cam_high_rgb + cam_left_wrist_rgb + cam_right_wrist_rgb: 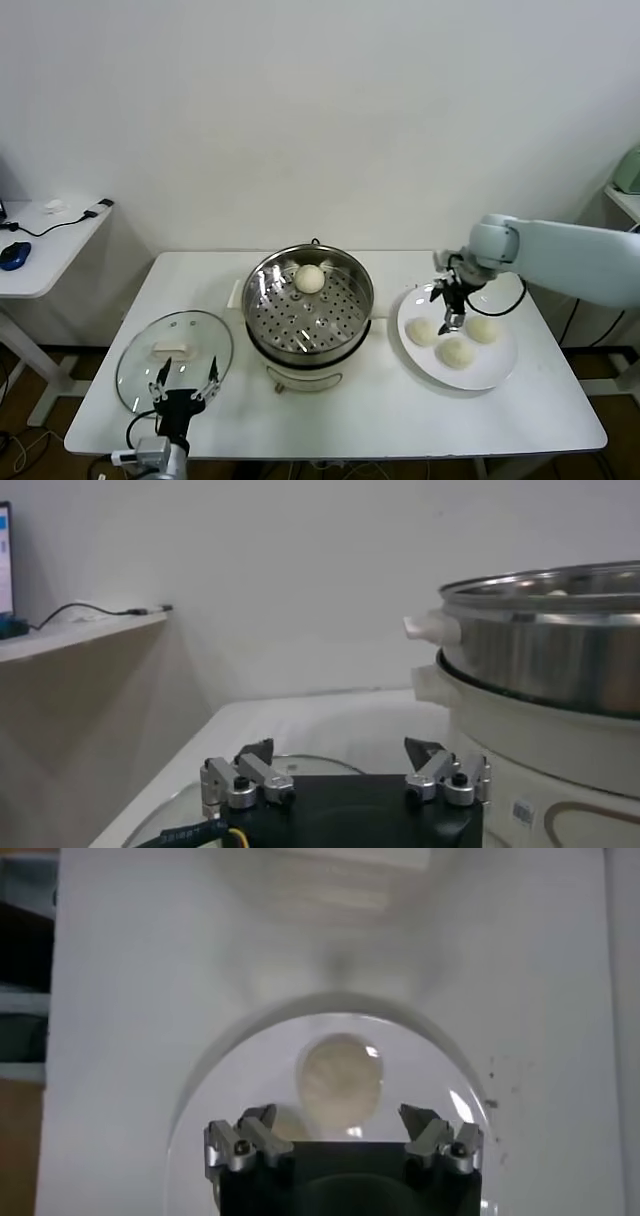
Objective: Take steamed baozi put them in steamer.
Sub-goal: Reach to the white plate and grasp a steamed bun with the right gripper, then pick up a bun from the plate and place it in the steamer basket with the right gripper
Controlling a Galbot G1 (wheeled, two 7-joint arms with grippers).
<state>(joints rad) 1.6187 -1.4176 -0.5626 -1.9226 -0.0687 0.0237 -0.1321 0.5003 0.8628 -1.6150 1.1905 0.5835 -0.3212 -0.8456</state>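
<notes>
The steel steamer [309, 303] stands mid-table with one baozi [310, 279] on its perforated tray at the back. Three baozi lie on the white plate [495, 375] to its right: one left [421, 331], one front [456, 352], one right [483, 328]. My right gripper [450, 322] hangs open just above the plate between them, holding nothing. In the right wrist view a baozi [341, 1080] lies on the plate [230, 1078] just ahead of the open gripper [340, 1126]. My left gripper [185, 384] is open and parked low at the front left, beside the steamer [545, 650].
A round glass lid [175, 358] lies flat on the table left of the steamer, under my left gripper [340, 755]. A side table [45, 245] with a blue mouse and cable stands far left. A wall is close behind.
</notes>
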